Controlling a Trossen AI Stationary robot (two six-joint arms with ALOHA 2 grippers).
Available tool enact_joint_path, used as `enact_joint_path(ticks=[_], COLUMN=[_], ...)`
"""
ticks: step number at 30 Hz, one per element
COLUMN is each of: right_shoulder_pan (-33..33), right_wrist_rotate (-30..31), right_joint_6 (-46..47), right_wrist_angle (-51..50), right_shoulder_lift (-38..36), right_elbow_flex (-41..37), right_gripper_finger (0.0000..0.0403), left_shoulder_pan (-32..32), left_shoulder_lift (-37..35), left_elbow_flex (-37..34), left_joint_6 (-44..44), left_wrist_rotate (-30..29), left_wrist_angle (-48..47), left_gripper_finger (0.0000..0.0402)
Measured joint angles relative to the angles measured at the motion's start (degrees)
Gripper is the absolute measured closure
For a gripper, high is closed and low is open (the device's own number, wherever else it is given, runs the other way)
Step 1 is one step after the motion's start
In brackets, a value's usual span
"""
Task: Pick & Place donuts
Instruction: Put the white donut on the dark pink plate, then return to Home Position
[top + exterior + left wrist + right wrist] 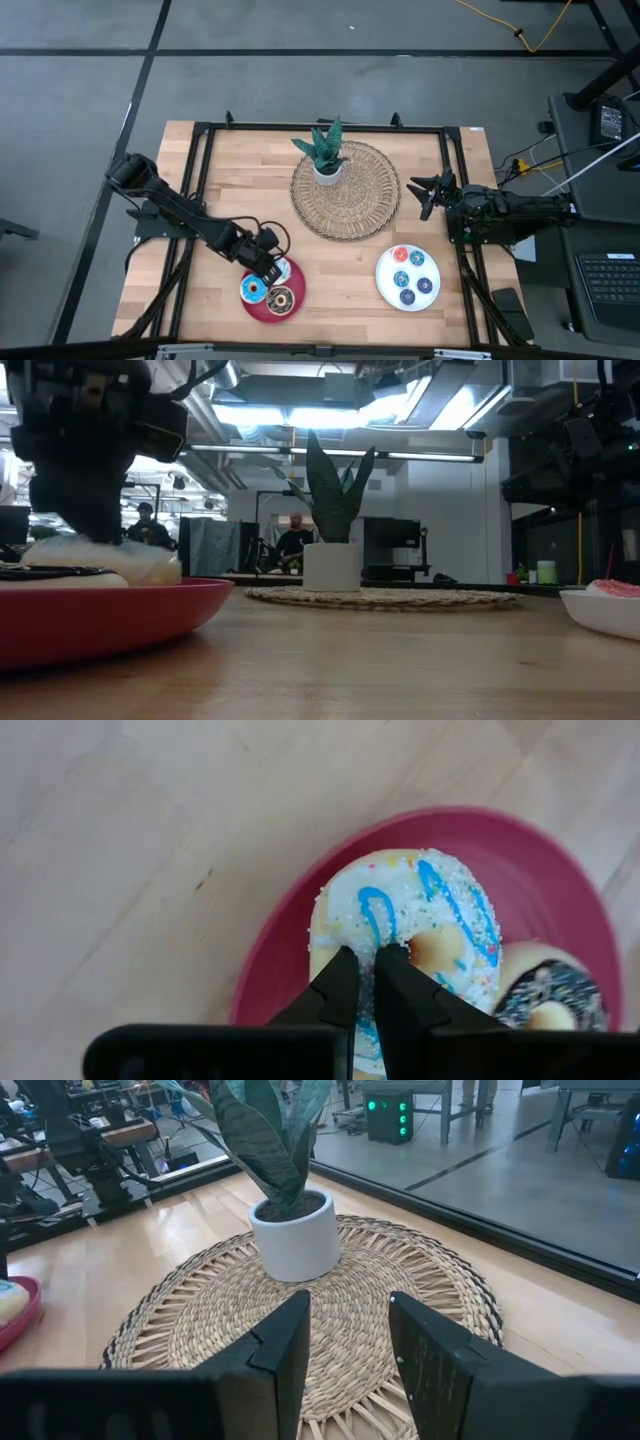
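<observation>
Over the red plate (275,945) — left gripper (365,982) pinched the sprinkled donut (420,925).
Thin rim hold — it could slip out.

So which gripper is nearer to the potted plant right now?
The right gripper. It hovers open beside the woven mat, facing the potted plant. The left gripper is farther, down at the red plate, shut on the white sprinkled donut.

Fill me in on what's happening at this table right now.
The left gripper is down on the red plate at the table's front left, its fingers pinched on the edge of the white sprinkled donut. A chocolate donut and a light-blue donut lie on the same plate. The right gripper waits open beside the woven mat. Small donuts sit on the white plate.
</observation>
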Motion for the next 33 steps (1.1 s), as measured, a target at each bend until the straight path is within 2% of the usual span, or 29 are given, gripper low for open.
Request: enact_joint_path(ticks=[7, 17, 22, 29, 33], right_shoulder_pan=[0.0, 0.02, 0.02, 0.02, 0.0], right_wrist_rotate=[0.0, 0.0, 0.0, 0.0, 0.0], right_joint_6=[0.02, 0.04, 0.02, 0.04, 0.06], right_wrist_angle=[0.0, 0.0, 0.0, 0.0, 0.0], right_shoulder_lift=[0.0, 0.0, 0.0, 0.0, 0.0], right_elbow_flex=[0.0, 0.0, 0.0, 0.0, 0.0], right_gripper_finger=[0.0263, 0.0263, 0.0263, 0.0263, 0.0263], left_shoulder_pan=[0.82, 1.9, 1.9, 2.37, 3.67], left_shoulder_lift=[1.74, 1.55, 0.28, -1.93, -3.45], left_elbow_flex=[0.0, 0.02, 0.02, 0.02, 0.02], left_joint_6=[1.58, 4.74, 6.87, 11.05, 14.36], left_wrist_rotate=[2.39, 4.17, 2.41, 1.67, 5.33], left_wrist_angle=[0.19, 0.22, 0.2, -0.28, -0.71], left_gripper_finger=[0.0373, 0.0311, 0.0246, 0.0125, 0.0069])
